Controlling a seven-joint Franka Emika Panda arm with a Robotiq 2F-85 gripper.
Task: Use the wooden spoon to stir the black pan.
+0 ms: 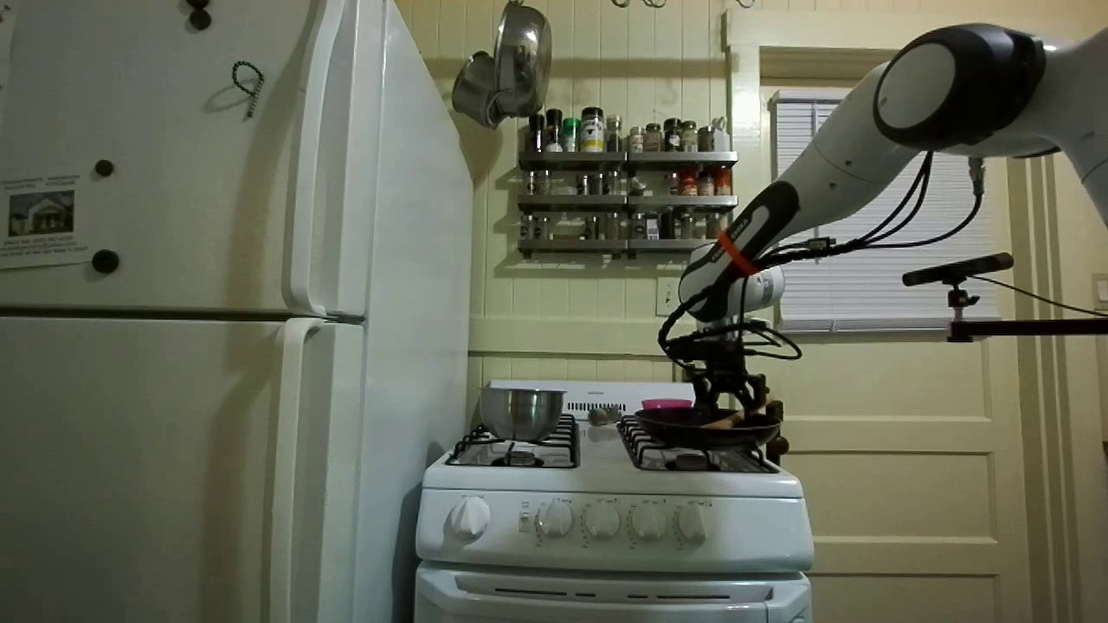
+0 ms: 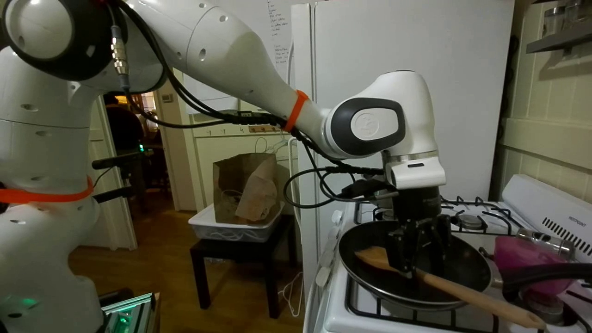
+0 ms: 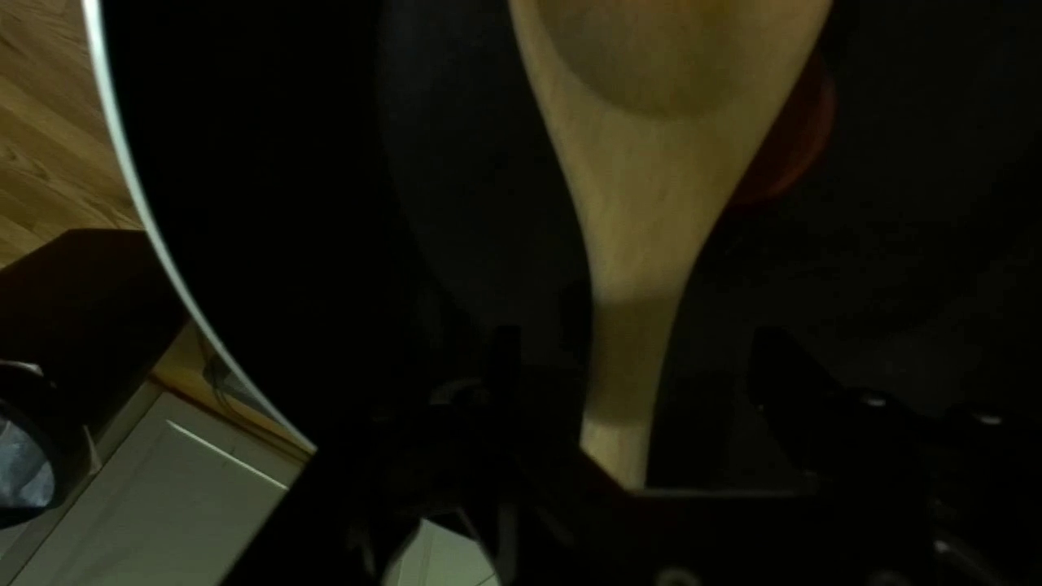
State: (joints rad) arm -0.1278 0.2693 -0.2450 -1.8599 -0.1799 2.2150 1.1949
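The gripper [image 3: 635,350] has its jaws parted, the neck of the wooden spoon [image 3: 643,220] between them with gaps either side, and below lies the black pan [image 2: 467,259], where closing off-centre could twist the spoon askew.

Gripper [image 3: 633,350]: outline mostly lost in the dark of the wrist view.
Spoon [image 3: 639,212]: bowl cut off by the wrist view's top edge; part of the shaft hidden behind the gripper in an exterior view.
Red thing [image 3: 794,138]: partly hidden under the spoon; cannot tell what it is.
Pan [image 3: 456,179]: cut off by the wrist view's top and right edges.
Pan handle [image 2: 545,273]: end past an exterior view's right edge.
Pink bowl [image 2: 520,253]: partly behind the pan handle.
Jars [image 1: 593,130]: labels too small to read.
Flyer [image 1: 41,216]: print blurred.
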